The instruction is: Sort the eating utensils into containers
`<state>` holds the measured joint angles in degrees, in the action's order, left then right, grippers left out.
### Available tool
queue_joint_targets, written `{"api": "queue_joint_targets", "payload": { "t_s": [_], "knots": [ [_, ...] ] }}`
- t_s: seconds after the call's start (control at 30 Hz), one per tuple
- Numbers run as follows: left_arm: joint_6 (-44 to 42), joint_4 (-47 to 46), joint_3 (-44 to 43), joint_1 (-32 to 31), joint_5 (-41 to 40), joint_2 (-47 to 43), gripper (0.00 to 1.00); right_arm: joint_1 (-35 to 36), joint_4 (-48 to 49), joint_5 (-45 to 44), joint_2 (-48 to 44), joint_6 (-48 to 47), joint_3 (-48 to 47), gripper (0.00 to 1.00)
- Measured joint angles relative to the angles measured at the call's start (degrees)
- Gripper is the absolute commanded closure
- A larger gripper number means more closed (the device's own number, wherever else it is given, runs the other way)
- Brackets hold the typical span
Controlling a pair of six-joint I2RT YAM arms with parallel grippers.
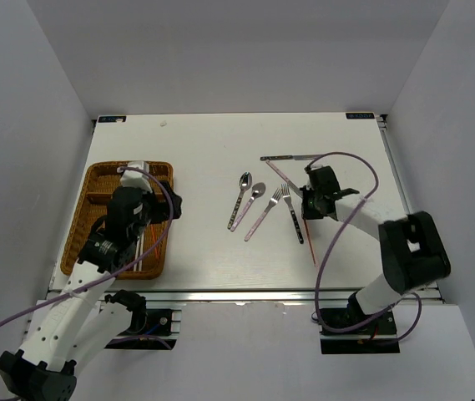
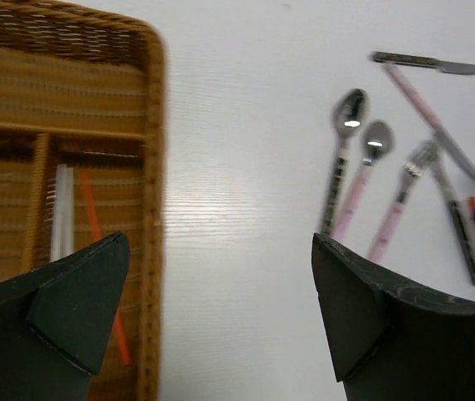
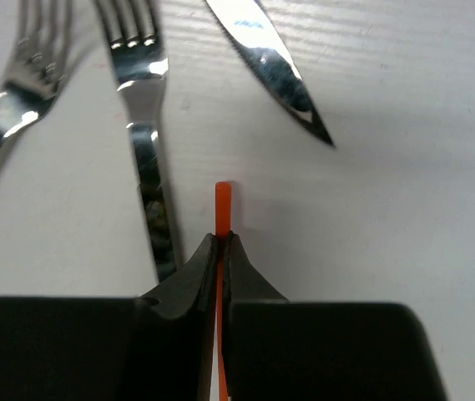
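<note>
**Red chopstick pinched at the table's right side**

The right gripper (image 3: 220, 242) is closed tight on a red chopstick (image 3: 222, 200). A short tip sticks out past the fingertips, and the rest runs back toward the near edge. Just beside it lie six pieces of cutlery: two forks (image 1: 276, 196), two spoons (image 1: 245, 180) and two knives (image 1: 291, 157). In each pair, one has a pink handle and one a dark handle. All six lie loose near the middle of the table, and the knives are farthest out.

Well to the left sits one wicker tray (image 1: 95, 171). Its long slot nearest the right wall holds three chopsticks side by side, two white (image 2: 62, 209) and one red (image 2: 95, 225). The left gripper (image 2: 220, 317) hangs over the tray's right rim with its fingers wide apart and nothing between them.

The table (image 1: 204, 142) is plain white. Blank white walls (image 1: 37, 100) close it in on the left, right and far sides.
</note>
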<state>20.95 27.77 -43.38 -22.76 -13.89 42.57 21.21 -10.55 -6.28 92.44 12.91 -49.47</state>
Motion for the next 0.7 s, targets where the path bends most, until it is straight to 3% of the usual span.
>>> {"api": "queue_joint_targets", "payload": {
  "t_s": [0.13,0.23,0.37,0.57,0.7],
  "knots": [
    [4.7,-4.8,0.0,0.1,13.4,1.8,0.02,-0.1,-0.7,6.6,-13.2,2.1,4.2,1.0],
    [10.3,-13.2,0.5,-0.4,24.7,3.0,0.02,-0.2,4.7,15.4,-24.7,5.6,6.9,1.0],
    [15.0,-24.0,1.6,-4.5,33.9,4.0,0.02,-0.1,13.6,24.0,-35.2,12.8,9.5,1.0],
    [15.1,-33.4,1.9,-17.9,36.9,9.8,0.02,1.0,27.7,27.9,-43.8,27.0,13.4,1.0],
    [12.9,-35.5,1.5,-28.1,32.5,14.8,0.04,3.9,34.3,28.1,-45.8,33.8,13.6,1.0]
  ]
}}
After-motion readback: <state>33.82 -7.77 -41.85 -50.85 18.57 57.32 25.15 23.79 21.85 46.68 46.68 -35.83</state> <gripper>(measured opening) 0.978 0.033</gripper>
